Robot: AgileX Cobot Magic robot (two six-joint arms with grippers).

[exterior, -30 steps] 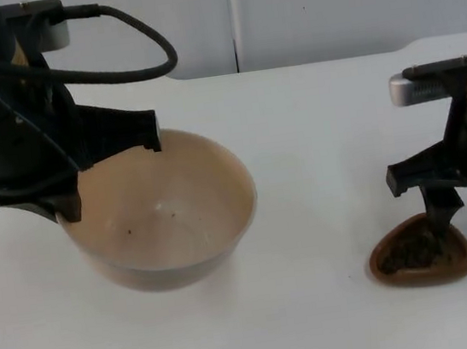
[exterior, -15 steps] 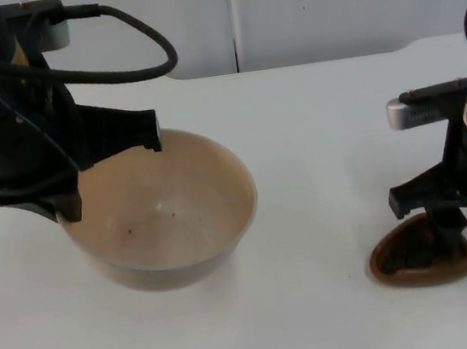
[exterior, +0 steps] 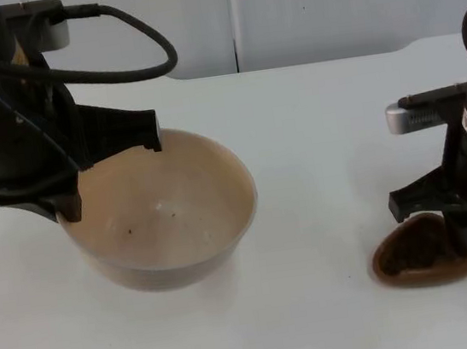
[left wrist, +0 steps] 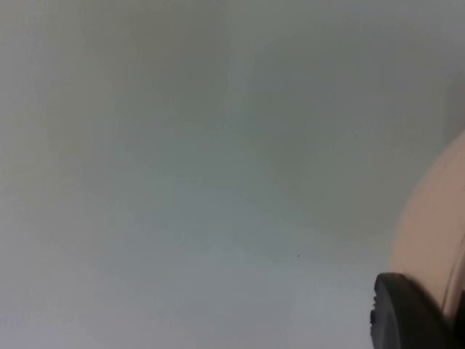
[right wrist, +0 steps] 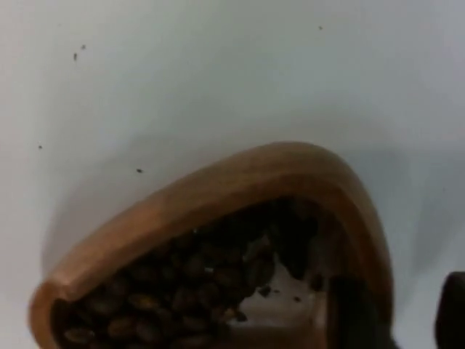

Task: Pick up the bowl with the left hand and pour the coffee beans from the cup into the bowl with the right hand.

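The left gripper (exterior: 68, 192) is closed on the left rim of the tan bowl (exterior: 165, 213); one black fingertip (left wrist: 407, 313) presses against the bowl's outer wall in the left wrist view, and the opposite finger reaches over the rim. The bowl appears to be raised slightly off the white table (exterior: 297, 132), though the top view does not settle whether its base still touches. The bowl interior holds only a few dark specks. It sits at the table's left, well apart from the cup.

The right gripper (exterior: 465, 234) stands at the right edge of the brown wooden cup (exterior: 423, 251). In the right wrist view, one finger (right wrist: 352, 313) sits inside the cup against its wall and the other (right wrist: 454, 313) is outside, so the fingers straddle the rim with a narrow gap; a firm clamp cannot be confirmed. The cup has a rounded triangular outline and rests upright on the table at the front right. Dark coffee beans (right wrist: 182, 283) lie inside it, well below the rim.

The grey partition wall (exterior: 323, 3) closes the table's far edge.
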